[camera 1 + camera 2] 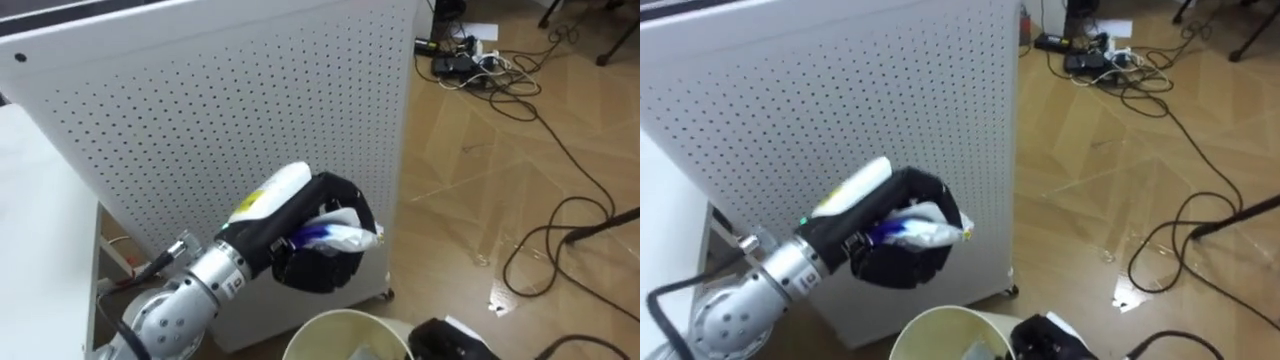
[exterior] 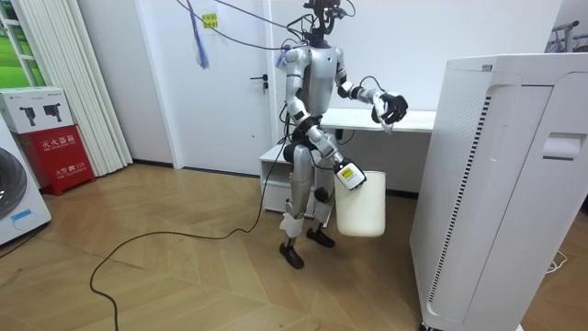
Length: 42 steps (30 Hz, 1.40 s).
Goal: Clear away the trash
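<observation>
Garbage off the floor and in hand, judging by the views; drop into the bin not yet made. Crumpled white plastic wrapper with blue print (image 1: pixel 342 236) at lower centre of the left eye view, clamped between the curled fingers and thumb of the black left hand (image 1: pixel 318 268), in front of the white perforated metal panel (image 1: pixel 230 110). In the frame, directly above the rim of the cream round plastic bin (image 1: pixel 330 322) at the bottom edge. Black right hand (image 1: pixel 445 340) at lower right beside that rim; its fingers are closed on the rim. Looks thin, glossy, scrunched and light.
</observation>
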{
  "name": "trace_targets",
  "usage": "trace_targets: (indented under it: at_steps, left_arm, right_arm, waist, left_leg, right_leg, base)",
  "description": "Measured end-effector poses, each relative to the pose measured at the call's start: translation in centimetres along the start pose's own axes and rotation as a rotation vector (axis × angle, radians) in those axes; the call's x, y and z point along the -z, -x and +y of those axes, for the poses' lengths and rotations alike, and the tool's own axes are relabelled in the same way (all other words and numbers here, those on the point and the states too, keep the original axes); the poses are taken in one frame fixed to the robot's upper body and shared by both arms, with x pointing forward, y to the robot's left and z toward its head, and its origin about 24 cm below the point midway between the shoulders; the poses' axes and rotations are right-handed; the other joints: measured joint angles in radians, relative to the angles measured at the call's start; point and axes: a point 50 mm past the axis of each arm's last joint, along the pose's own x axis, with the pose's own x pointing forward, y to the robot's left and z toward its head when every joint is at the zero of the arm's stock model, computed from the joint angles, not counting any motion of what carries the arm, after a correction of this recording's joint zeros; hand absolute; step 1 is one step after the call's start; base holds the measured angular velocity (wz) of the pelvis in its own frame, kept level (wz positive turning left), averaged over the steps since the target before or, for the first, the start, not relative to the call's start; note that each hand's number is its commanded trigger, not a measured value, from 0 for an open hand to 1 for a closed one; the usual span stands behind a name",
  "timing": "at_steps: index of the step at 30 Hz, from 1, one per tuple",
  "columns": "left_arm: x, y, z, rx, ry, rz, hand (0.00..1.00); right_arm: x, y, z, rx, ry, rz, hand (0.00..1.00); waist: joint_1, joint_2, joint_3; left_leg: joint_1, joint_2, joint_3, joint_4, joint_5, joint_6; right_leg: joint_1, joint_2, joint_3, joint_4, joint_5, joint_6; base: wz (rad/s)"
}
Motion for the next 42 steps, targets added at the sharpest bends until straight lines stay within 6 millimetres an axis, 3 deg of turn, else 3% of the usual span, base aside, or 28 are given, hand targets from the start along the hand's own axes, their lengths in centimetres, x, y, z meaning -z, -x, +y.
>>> trace_targets:
  at_steps: [3, 9, 14, 19, 30, 31, 33, 34, 42]
  left_arm:
    - [1.0, 0.1, -1.2, 0.019, 0.047, 0.047, 1.0]
    - [1.7, -0.3, -2.7, 0.041, 0.107, 0.078, 1.0]
    - [3.2, 0.0, -4.1, 0.101, 0.141, 0.152, 1.0]
    - [3.6, 0.1, -4.5, 0.142, 0.155, 0.166, 1.0]
    - [4.3, 1.4, -5.6, 0.297, 0.164, 0.196, 1.0]
    - [4.4, 1.5, -5.7, 0.304, 0.165, 0.202, 0.71]
    - [5.2, 2.0, -6.2, 0.342, 0.181, 0.241, 0.05]
    - [5.5, 2.1, -6.3, 0.354, 0.187, 0.256, 0.0]
    - [6.5, 3.2, -7.3, 0.449, 0.212, 0.332, 0.0]
  right_arm:
    - [-0.8, -0.5, 0.1, 0.006, -0.008, -0.021, 1.0]
    - [-1.6, -1.0, 0.8, 0.004, -0.02, -0.032, 1.0]
    - [-2.0, -1.2, 1.0, -0.001, -0.023, -0.05, 1.0]
    - [-2.8, -1.4, 0.9, -0.001, -0.028, -0.072, 1.0]
    - [-2.7, -1.2, 0.0, 0.012, -0.014, -0.076, 1.0]
    - [-2.7, -1.1, 0.0, 0.013, -0.014, -0.075, 1.0]
    - [-2.4, -1.0, -0.3, 0.015, -0.023, -0.067, 1.0]
    - [-2.4, -1.0, -0.4, 0.014, -0.024, -0.066, 1.0]
    - [-2.1, -1.0, -0.4, 0.0, -0.023, -0.055, 1.0]
  waist:
    - [0.002, -0.01, 0.0061]
    - [0.039, -0.028, 0.0119]
    - [0.046, -0.04, 0.0152]
    - [0.051, -0.056, 0.0148]
    - [0.041, -0.052, 0.0119]
    - [0.041, -0.05, 0.0111]
    - [0.041, -0.044, 0.0075]
    - [0.042, -0.043, 0.0069]
    - [0.044, -0.009, 0.0053]
  left_leg:
    - [-0.026, 0.0, -0.009, 0.003, 0.005, -0.001]
    - [-0.052, -0.001, -0.015, 0.008, 0.007, -0.002]
    - [-0.062, -0.008, -0.037, 0.014, 0.007, -0.001]
    - [-0.101, -0.011, -0.039, 0.031, 0.008, 0.001]
    - [-0.107, -0.013, -0.042, 0.033, 0.009, 0.003]
    - [-0.107, -0.013, -0.043, 0.033, 0.009, 0.003]
    - [-0.104, -0.013, -0.044, 0.039, 0.01, 0.003]
    - [-0.102, -0.013, -0.047, 0.039, 0.01, 0.003]
    - [-0.104, -0.014, -0.057, 0.039, 0.013, 0.005]
  right_leg:
    - [-0.024, -0.002, -0.016, 0.009, -0.001, -0.002]
    - [-0.049, -0.004, -0.028, 0.016, -0.002, -0.002]
    - [-0.051, -0.01, -0.058, 0.028, -0.002, -0.002]
    - [-0.078, -0.012, -0.059, 0.028, -0.002, -0.002]
    - [-0.079, -0.011, -0.06, 0.023, -0.002, -0.002]
    - [-0.078, -0.011, -0.062, 0.022, -0.002, -0.002]
    - [-0.069, -0.011, -0.068, 0.021, -0.002, -0.002]
    - [-0.067, -0.011, -0.069, 0.021, -0.002, -0.002]
    - [-0.064, -0.012, -0.079, 0.025, -0.002, -0.002]
  base:
    - [0.1]
    - [0.03]
    - [0.13]
    - [0.03]
    - [0.0]
    - [0.05]
    - [0.06]
    - [0.06]
    - [0.04]
